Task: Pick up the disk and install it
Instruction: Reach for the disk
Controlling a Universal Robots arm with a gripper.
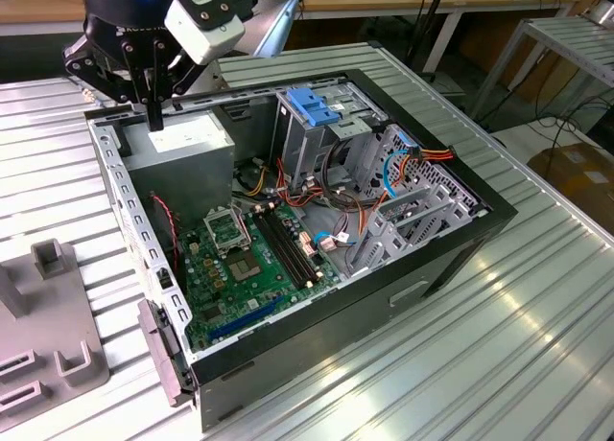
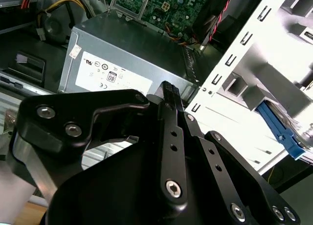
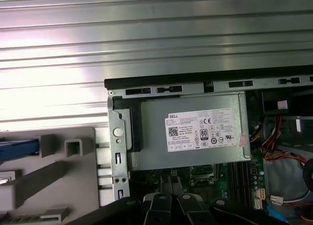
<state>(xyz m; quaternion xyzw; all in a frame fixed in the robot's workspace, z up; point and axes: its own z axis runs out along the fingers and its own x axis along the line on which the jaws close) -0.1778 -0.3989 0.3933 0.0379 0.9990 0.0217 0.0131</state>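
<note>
Pick-up seems unstarted: the tool (image 1: 153,123), clenched and empty, hangs over the power-supply box (image 1: 182,146), while the disk (image 3: 17,149) sits at the grey holder (image 3: 73,186) beside the computer case (image 1: 432,268), so grasping it would need opened jaws there.

Off beside the computer case (image 3: 195,83), the disk (image 3: 17,150) is caught at the grey holder (image 3: 63,176): one blue carrier rail is seen, its end hidden behind a holder post. In the second wrist view the blue rail (image 2: 279,129) is seen slanting, a sliver of grey metal alongside; the label is hidden
</note>
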